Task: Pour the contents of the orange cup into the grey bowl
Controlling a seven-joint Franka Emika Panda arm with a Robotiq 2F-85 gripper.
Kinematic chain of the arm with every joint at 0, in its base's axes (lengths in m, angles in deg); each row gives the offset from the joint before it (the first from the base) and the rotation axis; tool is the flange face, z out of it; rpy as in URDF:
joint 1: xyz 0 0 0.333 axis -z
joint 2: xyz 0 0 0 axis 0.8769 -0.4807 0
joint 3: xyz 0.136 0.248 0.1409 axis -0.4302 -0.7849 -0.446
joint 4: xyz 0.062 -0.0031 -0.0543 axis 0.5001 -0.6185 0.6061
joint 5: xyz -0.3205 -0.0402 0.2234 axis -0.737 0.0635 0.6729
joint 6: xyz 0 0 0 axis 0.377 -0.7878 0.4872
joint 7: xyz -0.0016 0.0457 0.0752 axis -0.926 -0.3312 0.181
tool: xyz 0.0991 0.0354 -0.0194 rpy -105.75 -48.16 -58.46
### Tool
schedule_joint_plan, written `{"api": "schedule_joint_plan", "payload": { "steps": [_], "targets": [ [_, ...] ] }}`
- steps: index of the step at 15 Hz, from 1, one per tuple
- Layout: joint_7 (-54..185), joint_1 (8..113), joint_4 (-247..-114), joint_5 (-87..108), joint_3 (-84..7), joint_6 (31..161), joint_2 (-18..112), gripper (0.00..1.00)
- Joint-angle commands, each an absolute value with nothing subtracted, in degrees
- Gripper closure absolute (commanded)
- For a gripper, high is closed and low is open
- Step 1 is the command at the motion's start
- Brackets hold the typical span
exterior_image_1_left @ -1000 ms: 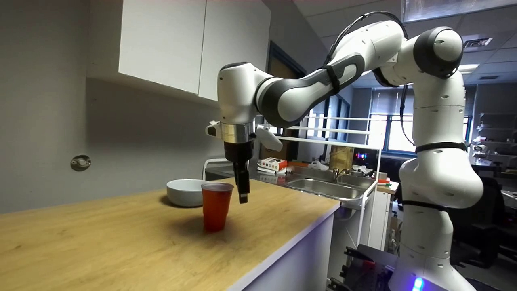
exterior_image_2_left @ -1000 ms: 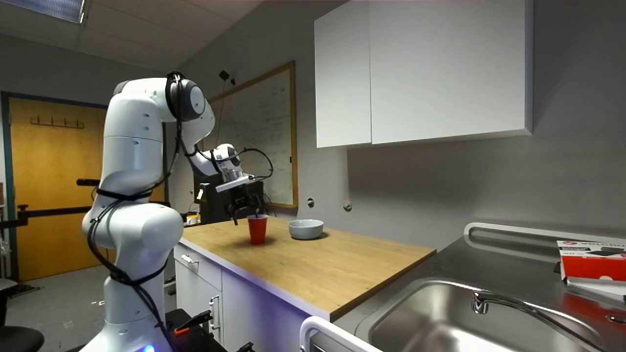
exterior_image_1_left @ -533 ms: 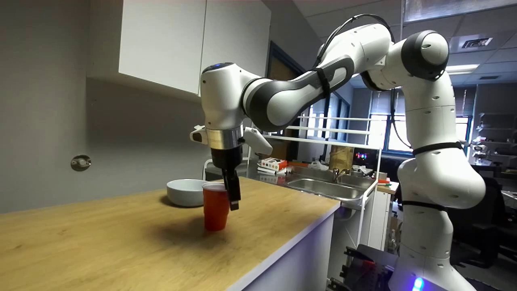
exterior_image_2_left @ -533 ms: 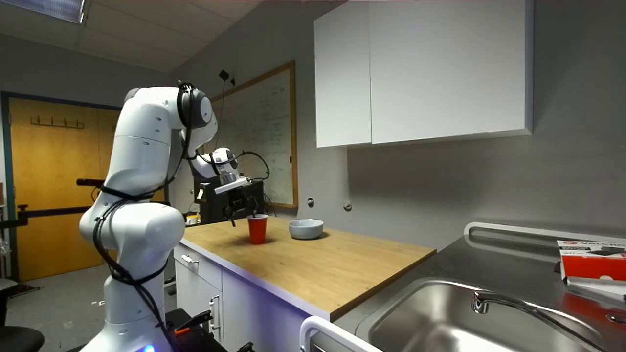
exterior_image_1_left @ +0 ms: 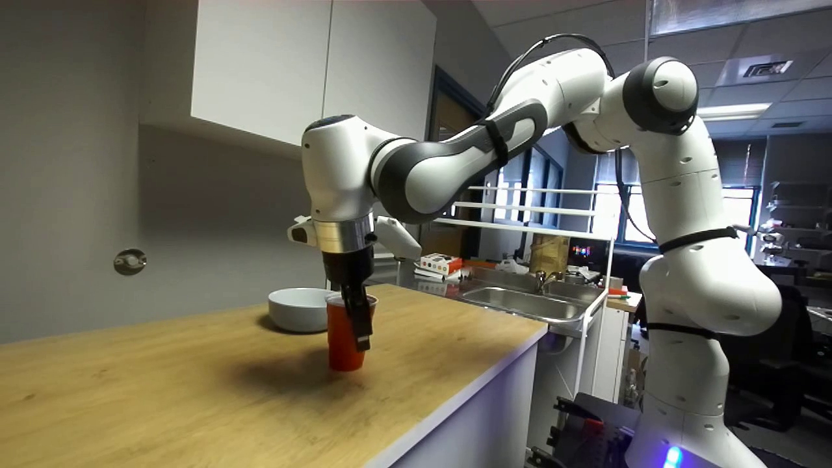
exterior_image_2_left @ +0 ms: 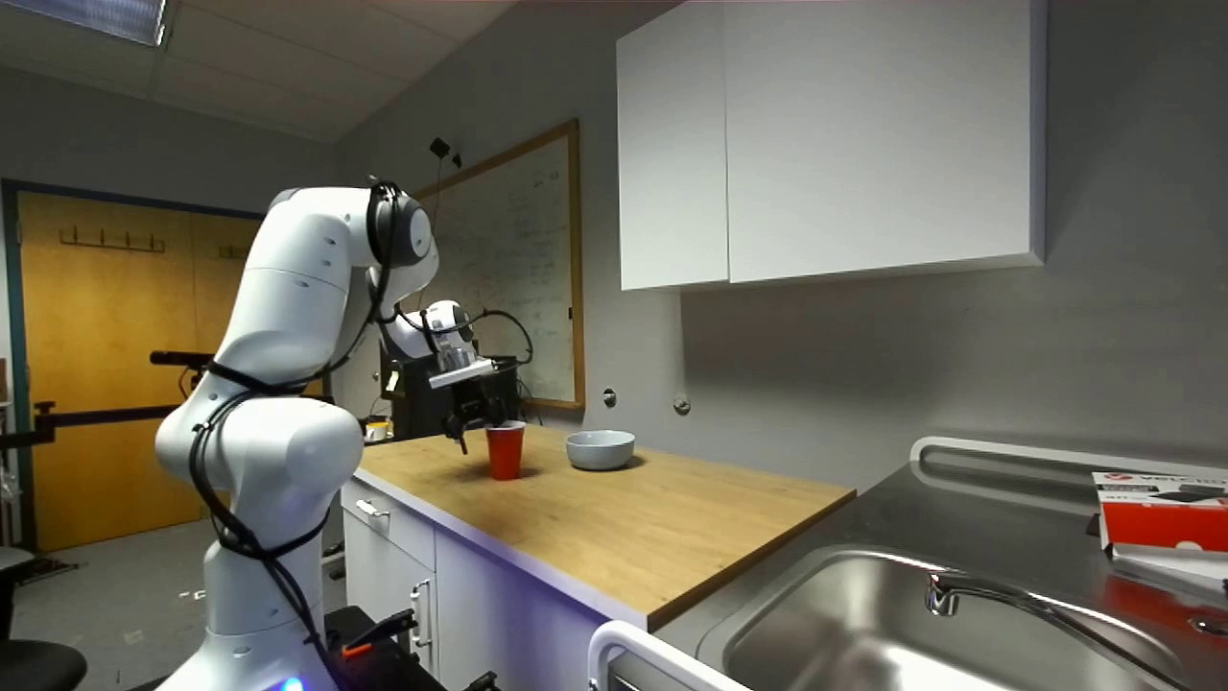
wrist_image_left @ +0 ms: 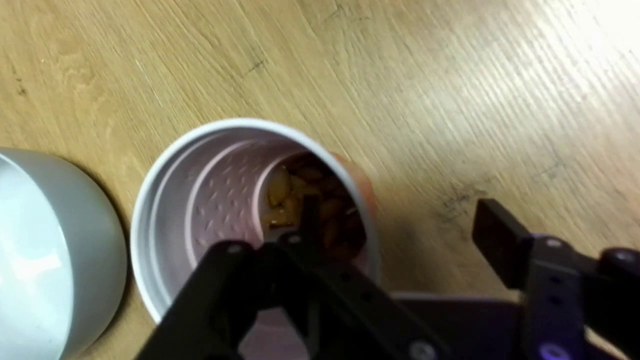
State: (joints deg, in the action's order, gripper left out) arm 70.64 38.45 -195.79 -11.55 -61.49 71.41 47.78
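The orange cup [exterior_image_1_left: 340, 341] stands upright on the wooden counter; it also shows in an exterior view [exterior_image_2_left: 506, 451]. In the wrist view the cup [wrist_image_left: 220, 200] shows its pale inside, with brown nut-like contents [wrist_image_left: 280, 187] at the bottom. The grey bowl [exterior_image_1_left: 296, 311] stands beside the cup, also in an exterior view [exterior_image_2_left: 600, 451] and at the left of the wrist view [wrist_image_left: 97, 250]. My gripper [wrist_image_left: 400, 225] is open, its fingers well apart. One finger reaches down inside the cup opening; the other finger [wrist_image_left: 510, 245] is outside, so the cup's near wall lies between them.
A wall cabinet [exterior_image_1_left: 260, 71] hangs above the counter. A sink [exterior_image_2_left: 844, 624] and a red and white box [exterior_image_2_left: 1161, 509] are beyond the counter's end. A white rail frame [exterior_image_1_left: 520, 226] stands by the sink. The counter's front edge [exterior_image_1_left: 455, 400] is near the cup.
My gripper has moved down and over toward the cup, and one finger is now lower inside the cup. The cup and the bowl have not moved.
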Motion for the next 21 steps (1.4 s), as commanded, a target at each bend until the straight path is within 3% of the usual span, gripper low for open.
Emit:
{"api": "schedule_joint_plan", "payload": {
  "steps": [1, 6, 9, 14, 21],
  "targets": [
    [72.2, 38.1, -192.9, -11.3, -60.8, 70.4, 46.1, 0.49],
    [71.6, 38.2, -192.5, -11.5, -60.1, 70.4, 46.3, 0.87],
    [71.6, 38.6, -191.8, -11.0, -59.6, 70.0, 46.3, 0.95],
    [73.7, 38.5, -187.8, -11.5, -58.9, 70.0, 43.9, 0.90],
    [78.9, 37.1, -176.8, -11.9, -58.5, 69.1, 36.0, 0.91]
  ]
}}
